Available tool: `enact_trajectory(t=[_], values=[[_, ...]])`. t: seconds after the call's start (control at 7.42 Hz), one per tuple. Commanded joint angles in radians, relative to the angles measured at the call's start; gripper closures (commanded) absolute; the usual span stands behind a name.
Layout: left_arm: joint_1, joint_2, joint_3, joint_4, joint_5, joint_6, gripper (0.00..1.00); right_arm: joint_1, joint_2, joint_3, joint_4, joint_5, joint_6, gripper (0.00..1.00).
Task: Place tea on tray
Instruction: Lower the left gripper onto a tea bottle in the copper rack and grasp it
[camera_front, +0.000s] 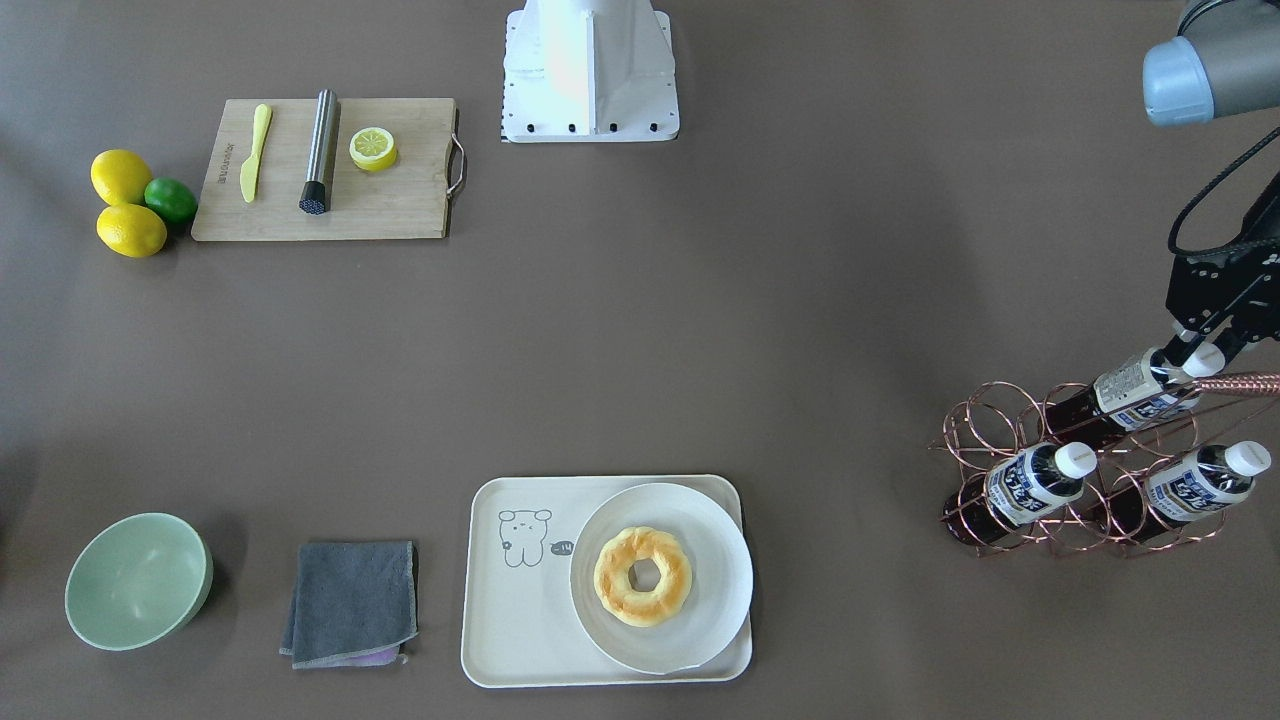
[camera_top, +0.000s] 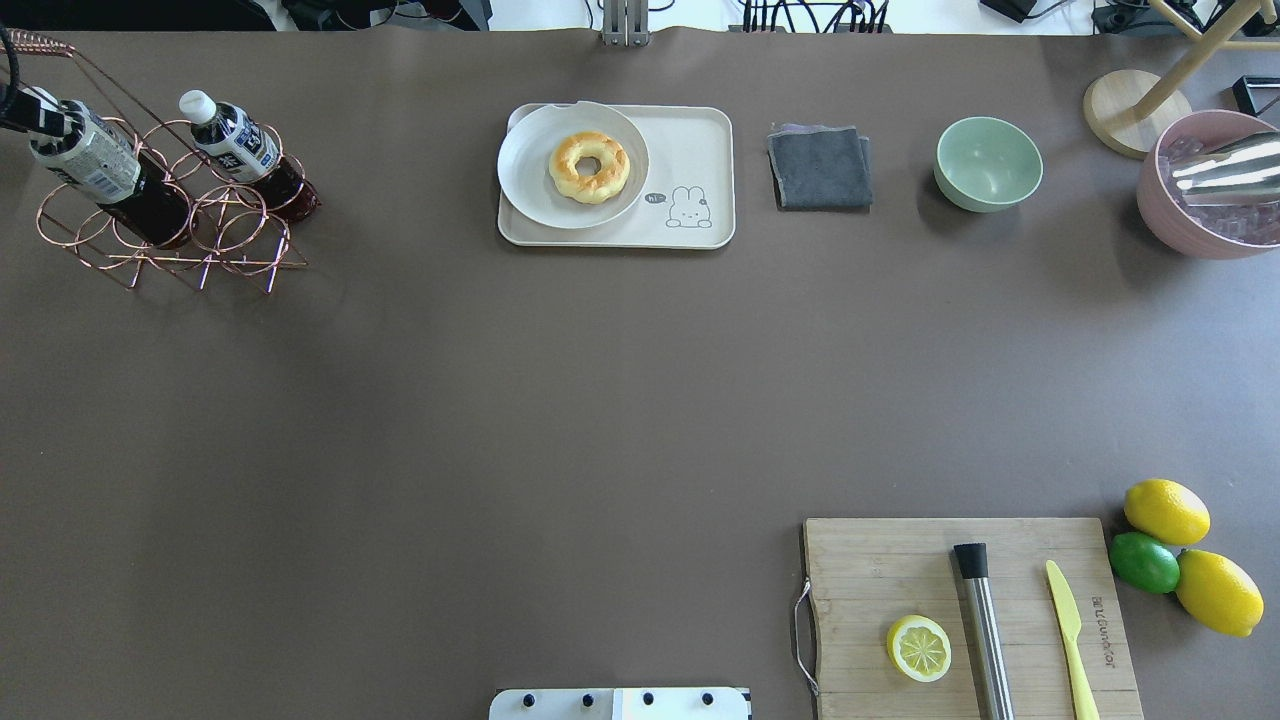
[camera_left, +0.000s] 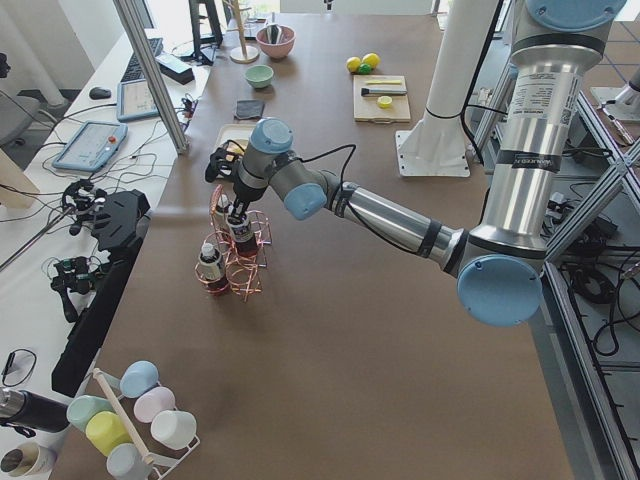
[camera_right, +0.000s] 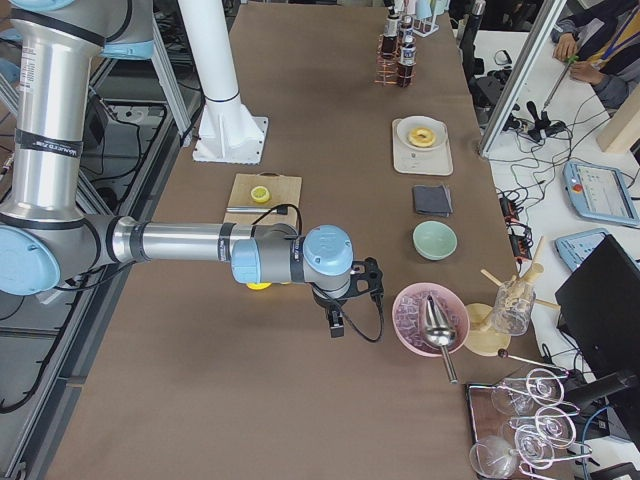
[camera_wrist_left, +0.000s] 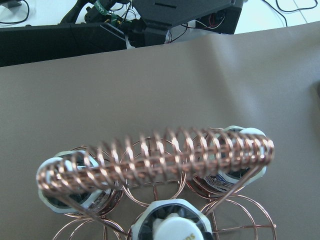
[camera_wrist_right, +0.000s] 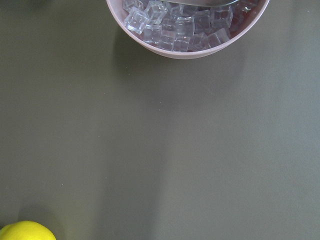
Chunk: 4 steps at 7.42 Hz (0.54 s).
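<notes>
Jaws of the left gripper (camera_front: 1207, 352) stand on either side of the white cap of the tea (camera_front: 1135, 390), the top bottle in the copper wire rack (camera_front: 975, 430). I cannot tell whether they are pinching it. The front-facing view shows two more bottles (camera_front: 1035, 482) standing in the rings below. The overhead view shows only one of them, and the gripper is cut off at its left edge. In the left wrist view the rack's coiled handle (camera_wrist_left: 155, 155) crosses in front of the caps and no fingers show.

The tray (camera_front: 510, 620) lies well to the right of the rack along the far edge. A plate (camera_front: 700, 520) with a doughnut (camera_front: 642, 576) covers its left half.

The right gripper (camera_right: 337, 322) hangs near the pink ice bowl (camera_right: 430, 320). How its jaws stand I cannot tell.
</notes>
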Motion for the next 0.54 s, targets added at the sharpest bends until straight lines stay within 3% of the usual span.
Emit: enact_trajectory(t=[0.0, 0.27, 0.4], values=[[-0.086, 0.002, -0.052, 0.038, -0.104, 0.000, 1.00, -0.002, 0.000, 0.000, 0.000, 0.001, 0.002, 0.00], [-0.109, 0.021, -0.182, 0.170, -0.109, -0.006, 1.00, -0.004, 0.000, 0.000, 0.000, -0.001, 0.004, 0.00], [-0.065, 0.019, -0.248, 0.214, -0.106, -0.047, 1.00, -0.007, 0.002, 0.000, 0.000, -0.001, 0.004, 0.00]])
